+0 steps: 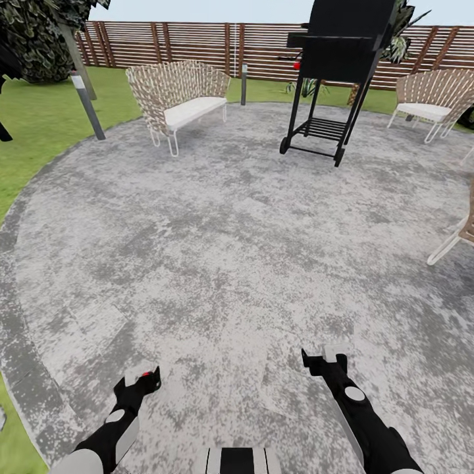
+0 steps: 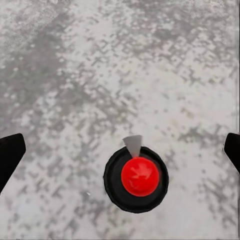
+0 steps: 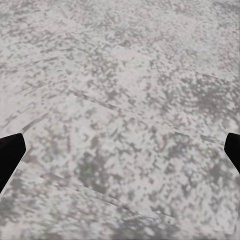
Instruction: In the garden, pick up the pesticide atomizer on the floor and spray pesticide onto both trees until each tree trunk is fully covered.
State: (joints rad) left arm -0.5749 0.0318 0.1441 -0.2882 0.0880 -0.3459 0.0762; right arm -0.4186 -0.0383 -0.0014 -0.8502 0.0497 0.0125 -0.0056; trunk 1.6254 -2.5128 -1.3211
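Speckled concrete floor (image 1: 237, 250) lies beneath us. Our left pincer (image 2: 120, 150) hangs wide above the pesticide atomizer (image 2: 136, 179). Our right pincer (image 3: 120, 150) is wide, holding nothing.

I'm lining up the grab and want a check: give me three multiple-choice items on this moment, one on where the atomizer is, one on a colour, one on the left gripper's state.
1. Where does the pesticide atomizer stand?
A. on the grass
B. on the floor, below the left gripper
C. on the white bench

2. What colour is its top?
A. red
B. yellow
C. white

3. How is the left gripper?
A. shut on the atomizer
B. open, apart from it
C. shut and empty

Key: 1 B, the left wrist view looks down on it over paving; 2 A, a red cap in a black body; 3 B, the fingers sit wide at the edges.
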